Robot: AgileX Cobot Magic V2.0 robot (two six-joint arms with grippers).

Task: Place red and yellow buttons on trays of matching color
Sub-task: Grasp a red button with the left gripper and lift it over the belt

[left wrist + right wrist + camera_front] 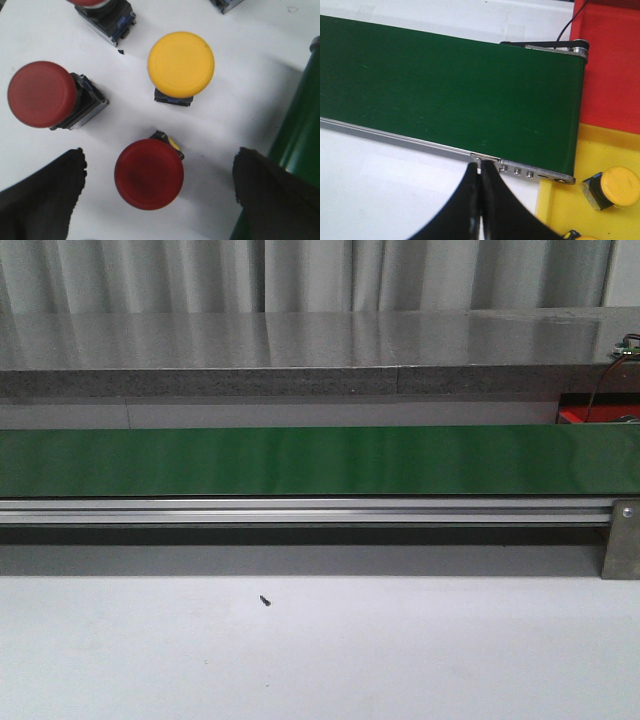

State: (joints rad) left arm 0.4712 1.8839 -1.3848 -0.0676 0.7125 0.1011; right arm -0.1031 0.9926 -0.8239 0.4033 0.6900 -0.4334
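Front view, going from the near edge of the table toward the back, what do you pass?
White table with a small dark speck → aluminium rail → green conveyor belt → grey stone ledge → grey curtain.

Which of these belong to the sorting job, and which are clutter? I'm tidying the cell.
Job:
- red buttons
- yellow button on the white table
- yellow button in the yellow tray
- yellow tray
- red tray

Lying about:
- small dark speck
- cable by the conveyor belt
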